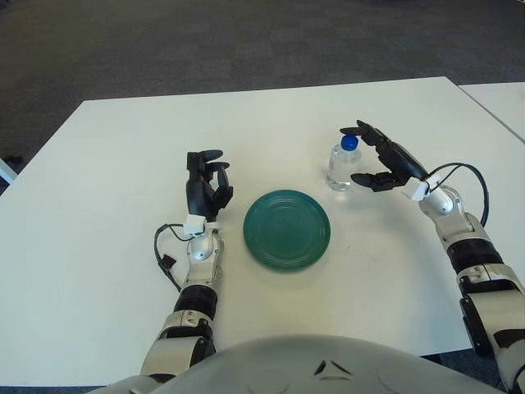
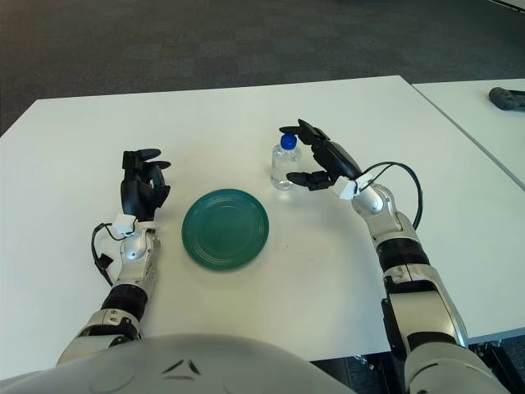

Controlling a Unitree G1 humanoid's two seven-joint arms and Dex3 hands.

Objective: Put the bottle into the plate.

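I see a clear bottle [image 1: 340, 167] with a blue cap on my white bench [image 1: 107, 164], and a plain dark-green plate [image 1: 286, 229] with faint rings. Both hands have black fingers [image 1: 385, 152] and silver-white wrists; the floor [image 1: 246, 41] is dark grey.

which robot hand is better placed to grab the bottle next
Right. The right robot hand is open right beside the bottle, fingers curving around it. The left robot hand is across the green plate, far from it.
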